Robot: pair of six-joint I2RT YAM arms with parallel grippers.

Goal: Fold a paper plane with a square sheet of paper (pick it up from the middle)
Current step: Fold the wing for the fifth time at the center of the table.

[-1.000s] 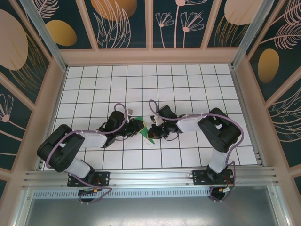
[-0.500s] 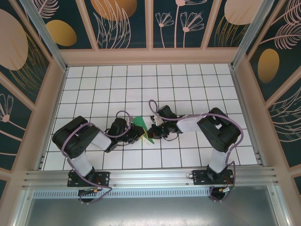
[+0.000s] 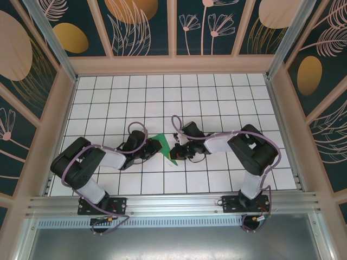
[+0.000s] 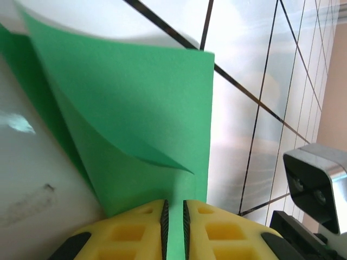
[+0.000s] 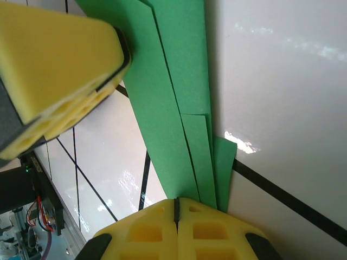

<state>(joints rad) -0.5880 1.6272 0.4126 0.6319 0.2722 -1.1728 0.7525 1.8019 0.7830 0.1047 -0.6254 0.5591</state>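
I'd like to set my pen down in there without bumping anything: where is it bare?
The tiled table is bare across its back rows, up to the far wall. A narrower bare strip runs along the middle of the front rail. The middle is crowded: the right end effector pinches the folded green paper there, the left end effector part open over it.

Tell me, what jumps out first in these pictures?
The bright green folded paper draws the eye first, at the middle of the white tiled table, held by the right arm. Close up, the yellow left jaws stand apart over the paper and the yellow right jaws clamp its layered folds. Dark walls painted with golden discs and flowers stand around.
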